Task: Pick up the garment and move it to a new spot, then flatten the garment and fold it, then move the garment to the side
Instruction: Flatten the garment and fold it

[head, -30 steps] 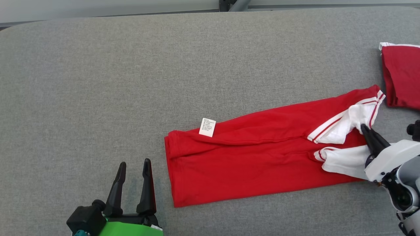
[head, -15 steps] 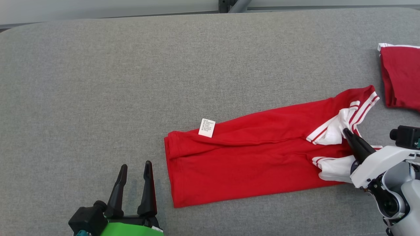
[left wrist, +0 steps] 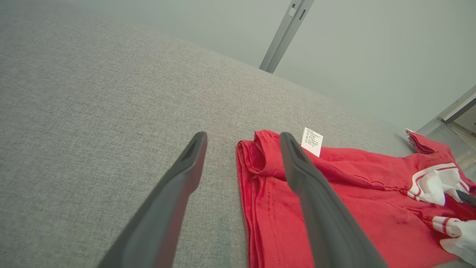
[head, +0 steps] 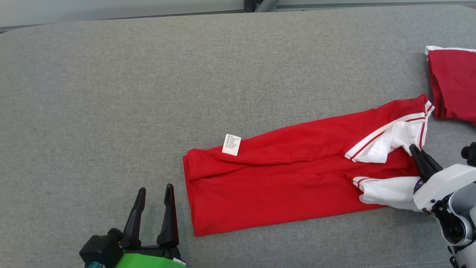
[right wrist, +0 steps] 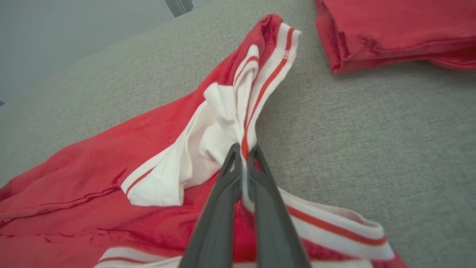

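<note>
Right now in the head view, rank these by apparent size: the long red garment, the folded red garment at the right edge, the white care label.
1. long red garment
2. folded red garment, cut off at the frame edge
3. care label

Bare grey table (head: 111, 93) left of and beyond the garment (head: 282, 182), folded red cloth (head: 453, 85) near its right end

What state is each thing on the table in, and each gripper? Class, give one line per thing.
garment, lying on the table, folded into a long strip, white striped trim pinched at one end.
label, lying flat at the garment's other end.
second garment, folded, lying apart near the table's right edge.
left gripper, open, holding nothing, beside the garment's label end.
right gripper, shut on the garment's trim.
</note>
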You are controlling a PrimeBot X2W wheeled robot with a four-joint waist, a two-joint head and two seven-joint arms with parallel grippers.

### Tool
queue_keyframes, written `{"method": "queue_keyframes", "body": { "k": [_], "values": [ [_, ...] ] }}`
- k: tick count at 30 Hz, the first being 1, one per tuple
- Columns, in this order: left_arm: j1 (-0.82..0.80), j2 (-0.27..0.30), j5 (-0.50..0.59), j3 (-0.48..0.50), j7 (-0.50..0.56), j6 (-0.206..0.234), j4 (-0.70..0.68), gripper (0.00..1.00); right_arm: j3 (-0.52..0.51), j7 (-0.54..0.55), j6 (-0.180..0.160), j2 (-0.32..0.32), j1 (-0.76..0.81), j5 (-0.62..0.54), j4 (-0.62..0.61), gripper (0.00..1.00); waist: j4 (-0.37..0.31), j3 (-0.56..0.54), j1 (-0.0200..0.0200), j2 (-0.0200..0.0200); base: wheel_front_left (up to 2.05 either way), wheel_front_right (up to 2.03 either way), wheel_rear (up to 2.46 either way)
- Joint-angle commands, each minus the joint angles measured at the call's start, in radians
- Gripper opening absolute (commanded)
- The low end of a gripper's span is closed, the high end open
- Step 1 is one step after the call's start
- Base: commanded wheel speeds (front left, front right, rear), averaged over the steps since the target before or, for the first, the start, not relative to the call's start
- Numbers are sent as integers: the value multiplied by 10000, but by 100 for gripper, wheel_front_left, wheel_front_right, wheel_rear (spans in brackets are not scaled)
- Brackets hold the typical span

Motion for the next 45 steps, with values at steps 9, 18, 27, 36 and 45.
{"method": "queue_keyframes", "body": {
  "k": [9, 18, 27, 36, 45],
  "values": [
    [-132, -2, 190, 53, -28, -52, 8, 100, -281, -49, -9, -140, -300, -405, 435, 0, -38, 41, 0, 36, 0, 0, 0],
    [-12, -2, 226, 120, -28, -42, 90, 100, -753, -541, -12, -97, -477, -1256, 1363, 100, 37, -142, 0, 36, 0, 0, 0],
    [606, -1, 486, 540, -28, 27, -107, 100, -1327, -1993, -10, -14, 10, -3029, 746, 100, -226, -996, 0, 36, 0, 0, 0],
    [1171, 1, 816, 1043, -28, -65, -358, 100, -1771, -3094, -10, 732, 1352, -4048, -1177, 100, -393, -1488, 0, 36, 0, 0, 0],
    [1363, 0, 615, 957, -26, 55, -456, 100, -1751, -3414, -13, 1219, 2702, -4713, -1911, 100, -358, -1552, 0, 36, 0, 0, 0]
  ]
}}
